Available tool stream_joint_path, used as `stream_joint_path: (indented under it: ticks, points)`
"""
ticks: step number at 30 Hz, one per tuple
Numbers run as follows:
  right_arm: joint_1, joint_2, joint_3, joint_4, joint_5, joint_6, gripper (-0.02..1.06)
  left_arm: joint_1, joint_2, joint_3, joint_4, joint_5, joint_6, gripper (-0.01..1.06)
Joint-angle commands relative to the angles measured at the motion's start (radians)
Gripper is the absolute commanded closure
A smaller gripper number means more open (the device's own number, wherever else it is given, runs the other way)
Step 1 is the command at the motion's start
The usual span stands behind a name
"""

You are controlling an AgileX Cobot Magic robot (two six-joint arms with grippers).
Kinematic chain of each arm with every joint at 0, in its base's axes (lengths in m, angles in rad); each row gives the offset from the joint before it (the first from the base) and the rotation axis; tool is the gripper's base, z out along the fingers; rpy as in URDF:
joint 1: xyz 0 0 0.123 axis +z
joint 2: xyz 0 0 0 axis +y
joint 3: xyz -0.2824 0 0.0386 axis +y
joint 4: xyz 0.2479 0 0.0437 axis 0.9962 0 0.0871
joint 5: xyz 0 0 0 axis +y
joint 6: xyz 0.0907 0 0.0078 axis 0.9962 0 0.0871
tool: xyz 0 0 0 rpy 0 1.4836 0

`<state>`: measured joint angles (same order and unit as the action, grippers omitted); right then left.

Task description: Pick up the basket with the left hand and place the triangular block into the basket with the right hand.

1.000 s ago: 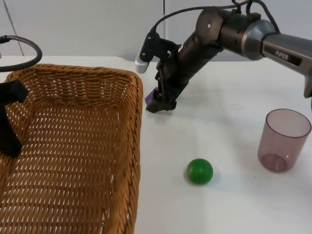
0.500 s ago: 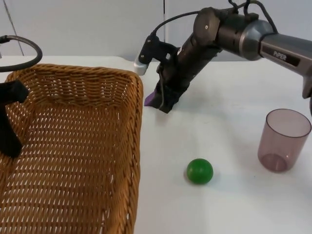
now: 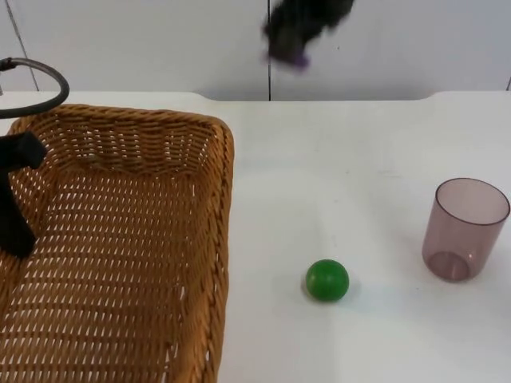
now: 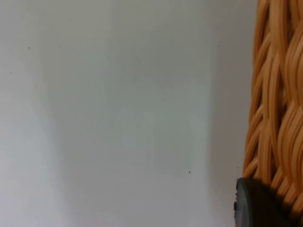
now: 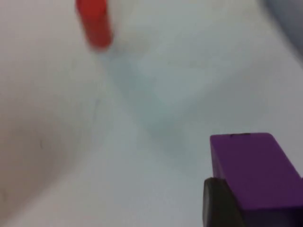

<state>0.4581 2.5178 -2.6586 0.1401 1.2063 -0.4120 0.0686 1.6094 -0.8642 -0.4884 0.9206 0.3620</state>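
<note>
The wicker basket [image 3: 225,183] takes up the left side of the top view, looming large and near. My left gripper [image 3: 17,239] reaches down at its left rim and is shut on it; the left wrist view shows the woven rim [image 4: 279,94] against a black fingertip [image 4: 255,203]. My right gripper [image 3: 297,32] is a dark blur high against the back wall, with the purple block [image 3: 299,58] under it. In the right wrist view the purple block [image 5: 248,170] sits clamped against a black fingertip [image 5: 220,203], above the white table.
A green ball [image 3: 327,280] lies on the table right of the basket. A translucent purple cup [image 3: 465,229] stands at the right. A blurred red object [image 5: 94,23] lies on the table in the right wrist view.
My right gripper has shot up from the table beside the basket's far corner toward the back wall, carrying the purple block. Basket and left arm have stayed put.
</note>
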Motion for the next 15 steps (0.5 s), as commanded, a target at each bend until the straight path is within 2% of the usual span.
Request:
stream_joint_path:
  ticks: [1,3,7,9,12,15]
  points:
    - [0.020,-0.056,-0.007,-0.055,0.015,0.152,1.05,0.001,-0.005,0.002,0.000,0.001,-0.001,1.05]
    - [0.042,-0.104,-0.007,-0.091,0.015,0.218,1.05,0.001,-0.005,0.002,0.000,0.008,-0.001,1.05]
    - [0.083,-0.164,-0.007,-0.087,0.015,0.241,1.05,0.001,-0.005,0.002,0.000,0.017,-0.001,1.05]
    - [0.111,-0.199,0.005,-0.117,0.015,0.253,1.05,0.001,-0.005,0.002,0.010,0.017,-0.001,1.05]
    - [0.133,-0.243,0.063,-0.147,0.015,0.266,1.05,0.001,-0.005,0.002,0.013,0.019,-0.001,1.05]
    - [0.136,-0.334,0.239,-0.154,0.015,0.261,1.05,0.001,-0.005,0.002,0.015,0.017,-0.001,1.05]
